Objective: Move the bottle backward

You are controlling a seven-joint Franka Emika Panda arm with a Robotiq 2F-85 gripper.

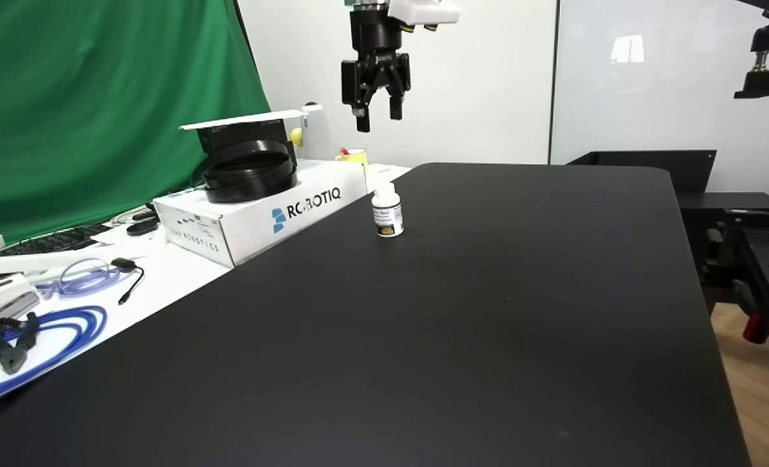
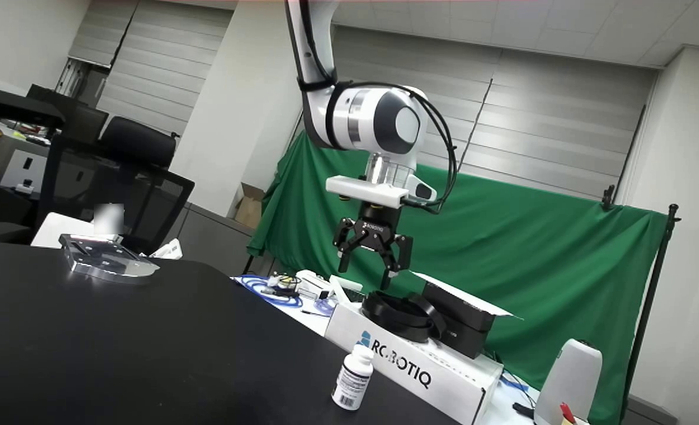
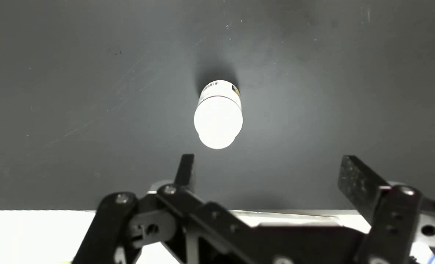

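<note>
The small white bottle with a white cap (image 1: 387, 212) stands upright on the black table (image 1: 501, 337). It is near the table edge beside the white box. It also stands upright in an exterior view (image 2: 354, 378) and shows from above in the wrist view (image 3: 218, 113), where its top is washed out white. My gripper (image 1: 379, 120) hangs well above the table, pointing down, with its fingers wide apart and nothing between them. It also shows in an exterior view (image 2: 364, 276). In the wrist view the open fingers (image 3: 268, 161) are apart from the bottle, which lies ahead of the left finger.
The white Robotiq box (image 1: 254, 224) stands on the white side table by the bottle, bearing black rings (image 1: 251, 172) and a black box. Blue cables (image 1: 85, 324) lie on the side table. A clear plastic plate (image 2: 107, 257) sits on the black table's far corner.
</note>
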